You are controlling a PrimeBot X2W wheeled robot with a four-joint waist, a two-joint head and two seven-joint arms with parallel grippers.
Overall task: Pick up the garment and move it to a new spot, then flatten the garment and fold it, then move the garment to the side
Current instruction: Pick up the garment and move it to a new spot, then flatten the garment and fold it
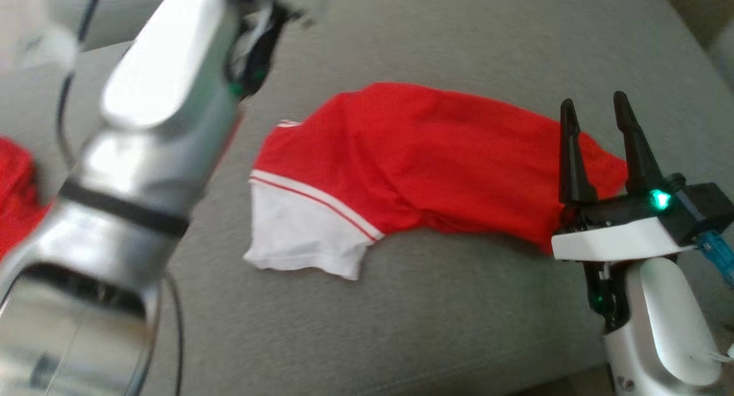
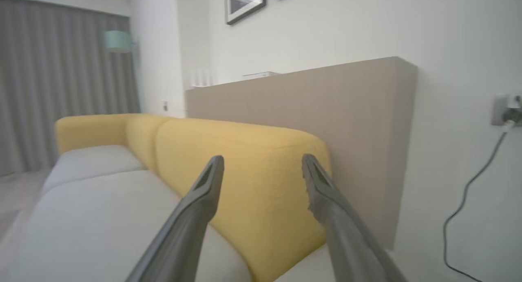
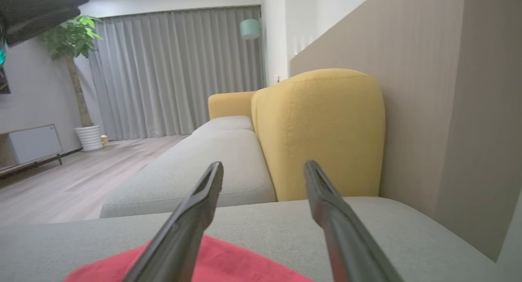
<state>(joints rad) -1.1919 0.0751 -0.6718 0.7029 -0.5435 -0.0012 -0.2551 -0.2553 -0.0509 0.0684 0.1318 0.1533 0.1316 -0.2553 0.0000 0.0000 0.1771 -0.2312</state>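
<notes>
Lying bunched on the grey seat cushion (image 1: 401,327), the red garment (image 1: 413,161) with its white sleeve (image 1: 298,235) stretches left to right, rumpled and nowhere near flat. I'd guess flattening, folding and the shove to the side are all left. The right gripper (image 1: 593,100) hovers over its right end, jaws apart, holding nothing. The left gripper (image 2: 263,159) is up off the cloth, facing the yellow backrest (image 3: 322,127), jaws apart too.

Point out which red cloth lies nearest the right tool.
The red garment with the white sleeve, under the right tool. The other red cloth lies at the far left edge.
</notes>
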